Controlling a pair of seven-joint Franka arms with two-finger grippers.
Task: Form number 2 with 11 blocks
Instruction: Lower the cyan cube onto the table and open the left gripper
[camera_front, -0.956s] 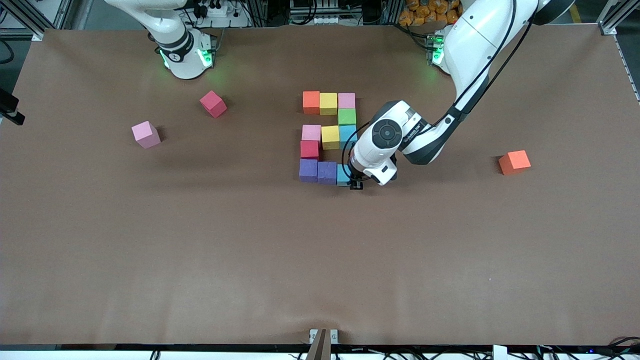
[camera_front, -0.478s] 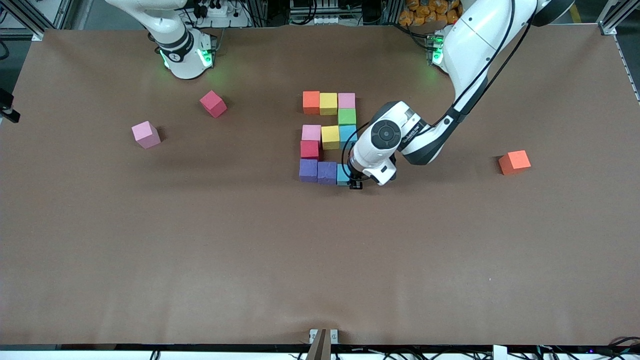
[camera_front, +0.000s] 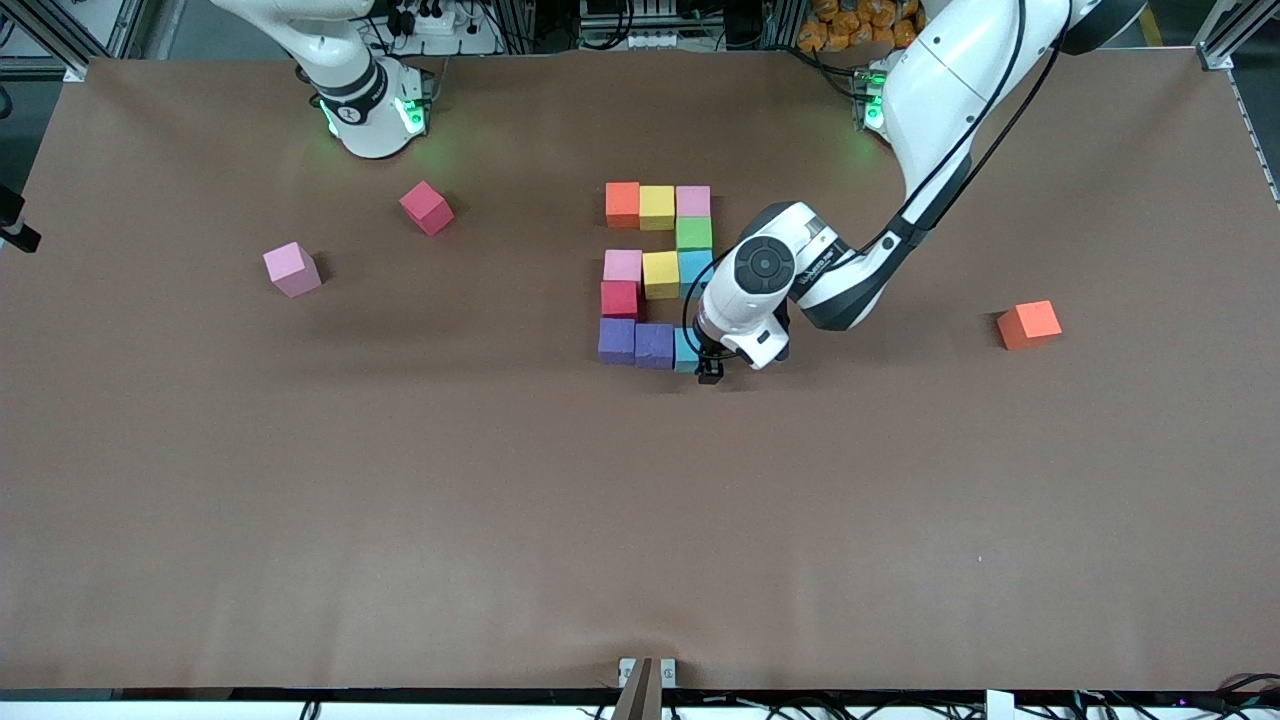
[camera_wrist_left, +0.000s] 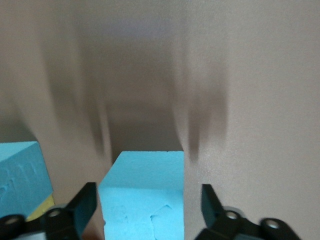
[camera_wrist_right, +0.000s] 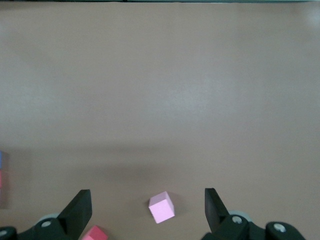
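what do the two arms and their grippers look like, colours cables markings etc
Both arms are glossy white with black joint bands and green lights glowing at their bases. The left arm carries a black cable and a round dark wrist cap. The left gripper and right gripper have black fingers.

The number 2 (camera_front: 656, 277) is a patchwork of plain, unpatterned blocks on the brown table (camera_front: 400, 500): orange (camera_front: 622, 203), yellow (camera_front: 657, 206) and pink (camera_front: 693, 201) in its row farthest from the front camera, green (camera_front: 694, 233) just below the pink, then pink (camera_front: 622, 265), yellow (camera_front: 660, 273) and light blue (camera_front: 695, 268). A red block (camera_front: 619, 298) comes next, over two purple ones (camera_front: 617, 340) (camera_front: 654, 345) and a light blue block (camera_front: 685, 350) (partly hidden under the white-and-black left arm (camera_front: 770, 285)). Well apart from the digit lie a loose pink block (camera_front: 292, 269), a red one (camera_front: 427, 207) and an orange one (camera_front: 1029, 324).
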